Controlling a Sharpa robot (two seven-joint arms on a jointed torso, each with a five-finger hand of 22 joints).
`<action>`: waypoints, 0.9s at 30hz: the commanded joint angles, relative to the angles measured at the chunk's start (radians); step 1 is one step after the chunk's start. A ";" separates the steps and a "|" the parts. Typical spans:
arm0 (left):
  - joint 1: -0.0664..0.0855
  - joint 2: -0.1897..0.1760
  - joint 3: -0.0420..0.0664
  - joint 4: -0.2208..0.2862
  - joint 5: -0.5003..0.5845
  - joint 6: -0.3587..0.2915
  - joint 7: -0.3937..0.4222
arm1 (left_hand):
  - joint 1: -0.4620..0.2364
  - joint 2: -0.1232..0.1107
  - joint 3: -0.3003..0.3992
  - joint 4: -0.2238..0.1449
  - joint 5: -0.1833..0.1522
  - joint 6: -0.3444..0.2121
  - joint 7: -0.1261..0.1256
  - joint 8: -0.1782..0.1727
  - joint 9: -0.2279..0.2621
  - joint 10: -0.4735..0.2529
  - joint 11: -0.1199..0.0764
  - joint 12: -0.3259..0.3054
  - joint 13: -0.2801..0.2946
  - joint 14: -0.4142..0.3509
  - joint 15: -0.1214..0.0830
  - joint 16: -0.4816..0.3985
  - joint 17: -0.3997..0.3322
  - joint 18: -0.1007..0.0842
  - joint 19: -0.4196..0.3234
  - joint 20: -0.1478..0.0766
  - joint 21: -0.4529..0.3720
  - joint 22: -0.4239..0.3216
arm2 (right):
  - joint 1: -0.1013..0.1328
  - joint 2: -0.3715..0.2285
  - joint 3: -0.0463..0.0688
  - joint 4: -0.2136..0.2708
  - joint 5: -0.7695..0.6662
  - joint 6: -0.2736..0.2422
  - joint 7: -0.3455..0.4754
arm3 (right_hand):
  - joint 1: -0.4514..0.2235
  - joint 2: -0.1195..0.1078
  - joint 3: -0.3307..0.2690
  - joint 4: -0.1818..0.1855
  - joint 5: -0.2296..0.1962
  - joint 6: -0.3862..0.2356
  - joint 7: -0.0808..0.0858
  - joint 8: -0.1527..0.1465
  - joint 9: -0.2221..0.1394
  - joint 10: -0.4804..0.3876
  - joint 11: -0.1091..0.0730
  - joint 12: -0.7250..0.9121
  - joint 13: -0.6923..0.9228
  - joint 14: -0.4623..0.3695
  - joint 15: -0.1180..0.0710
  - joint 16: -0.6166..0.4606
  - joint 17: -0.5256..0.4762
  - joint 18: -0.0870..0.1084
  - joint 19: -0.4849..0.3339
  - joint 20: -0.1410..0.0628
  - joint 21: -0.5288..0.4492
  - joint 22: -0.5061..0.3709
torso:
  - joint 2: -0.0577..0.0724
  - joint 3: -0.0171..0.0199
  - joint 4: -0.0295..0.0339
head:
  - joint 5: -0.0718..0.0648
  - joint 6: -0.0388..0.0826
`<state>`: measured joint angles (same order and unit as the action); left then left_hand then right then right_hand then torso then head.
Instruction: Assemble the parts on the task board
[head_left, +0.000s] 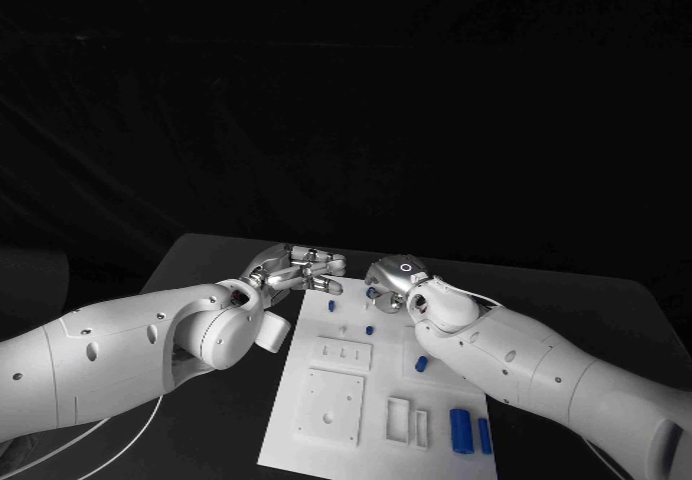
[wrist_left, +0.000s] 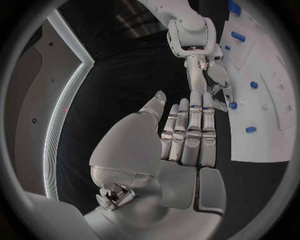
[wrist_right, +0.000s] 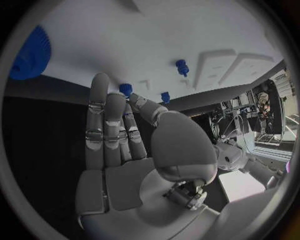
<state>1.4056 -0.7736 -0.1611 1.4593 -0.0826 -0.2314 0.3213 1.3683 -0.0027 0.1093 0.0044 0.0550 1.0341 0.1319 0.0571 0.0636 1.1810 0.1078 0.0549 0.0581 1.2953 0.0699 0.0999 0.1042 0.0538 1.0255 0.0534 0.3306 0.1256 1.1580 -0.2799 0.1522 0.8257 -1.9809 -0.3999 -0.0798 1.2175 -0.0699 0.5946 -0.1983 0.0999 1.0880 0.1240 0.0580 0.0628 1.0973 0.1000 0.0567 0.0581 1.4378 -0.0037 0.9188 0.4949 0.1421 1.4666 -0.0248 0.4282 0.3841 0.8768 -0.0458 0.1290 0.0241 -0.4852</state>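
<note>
Beside task board (head_left: 335, 400): black table (head_left: 202, 262)

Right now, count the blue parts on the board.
6 blue parts: two at the near right corner, one beside the right arm, three near the fingers; more may be hidden.

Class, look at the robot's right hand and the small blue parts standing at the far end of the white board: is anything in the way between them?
Nothing visible blocks it. The right hand hovers open beside the blue parts on the task board; the left hand is off to the board's other side.
</note>
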 joint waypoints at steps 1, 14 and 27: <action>0.002 0.002 0.001 0.002 -0.003 0.011 0.002 | -0.003 -0.006 0.001 0.003 0.007 -0.004 0.003 0.005 0.002 -0.006 -0.002 0.004 0.001 -0.009 0.001 0.003 -0.002 -0.006 -0.005 0.001 0.001 -0.001 | 0.000 0.002 0.000 -0.001 -0.007 -0.025 -0.015 | 0.000 -0.004 -0.004 0.002 -0.002 0.004 0.002 0.004 0.000 0.007 -0.002 0.000 -0.001 -0.005 0.000 0.002 0.001 0.008 0.039 -0.001 0.005 -0.001 | 0.000 0.0003 -0.0003 | 0.000 0.000; 0.002 -0.001 0.001 0.000 -0.003 0.015 0.001 | -0.003 -0.006 0.001 0.003 0.007 -0.004 0.003 0.005 0.002 -0.006 -0.002 0.004 0.001 -0.009 0.001 0.003 -0.002 -0.006 -0.005 0.001 0.001 -0.001 | 0.000 -0.044 0.001 0.061 -0.003 -0.048 -0.020 | 0.005 -0.015 -0.021 0.002 -0.001 -0.003 0.004 0.004 -0.001 0.003 -0.001 0.000 -0.001 -0.005 0.000 0.000 0.001 0.009 0.039 -0.001 0.004 -0.004 | -0.002 0.0016 -0.0033 | 0.002 -0.002; 0.005 -0.035 0.001 -0.005 -0.003 0.017 0.008 | -0.001 -0.006 0.000 0.002 0.007 -0.003 0.004 0.005 0.002 -0.006 -0.002 0.004 0.001 -0.009 0.001 0.003 -0.002 -0.006 -0.005 0.001 0.001 -0.004 | -0.004 -0.281 0.112 0.312 0.163 0.005 -0.028 | 0.006 -0.029 -0.214 0.030 -0.011 -0.007 -0.008 0.004 0.000 0.102 -0.029 0.001 0.002 -0.001 -0.017 0.012 0.008 0.001 0.041 -0.016 0.011 -0.010 | -0.018 0.0164 -0.0491 | 0.000 -0.004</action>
<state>1.4086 -0.8076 -0.1614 1.4552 -0.0832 -0.2302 0.3189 1.3683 -0.0027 0.1093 0.0044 0.0550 1.0341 0.1320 0.0571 0.0636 1.1810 0.1077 0.0549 0.0579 1.2916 0.0734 0.0998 0.1034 0.0538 1.0255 0.0534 0.3306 0.1235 1.1563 -0.5490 0.2619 1.1203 -1.8877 -0.4311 -0.1045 1.2190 -0.1002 0.3877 -0.1692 0.0882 1.0827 0.1184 0.0580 0.0627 1.1939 0.0714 0.0567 0.0581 1.4354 -0.0157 0.9268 0.5025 0.1394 1.4667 -0.0356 0.4357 0.3747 0.8656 -0.0360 0.0960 0.0278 -0.4879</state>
